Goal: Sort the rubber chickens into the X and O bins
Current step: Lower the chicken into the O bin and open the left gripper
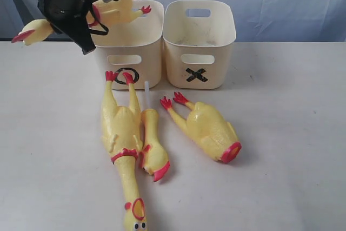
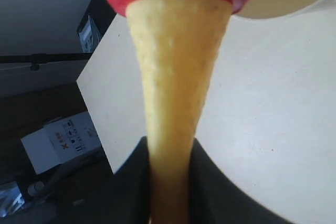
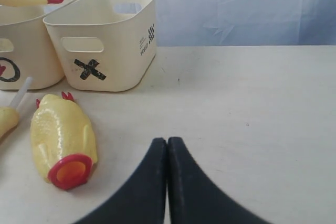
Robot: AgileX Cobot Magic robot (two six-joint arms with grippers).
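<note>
My left gripper [image 1: 81, 14] is shut on the neck of a long whole rubber chicken [image 1: 116, 9], holding it in the air with its red feet over the O bin [image 1: 135, 44]. In the left wrist view the yellow neck [image 2: 170, 108] runs between the dark fingers. The X bin [image 1: 199, 41] stands right of the O bin. On the table lie another whole chicken [image 1: 121, 128], the head-and-neck piece on a white stick [image 1: 152, 144] and the headless body [image 1: 211, 131]. My right gripper [image 3: 167, 142] is shut on nothing, well over the table, right of the headless body [image 3: 62, 137].
A pale blue backdrop hangs behind the bins. In the left wrist view the table edge [image 2: 94, 124] shows, with a white box [image 2: 58, 142] and dark clutter on the floor beyond it.
</note>
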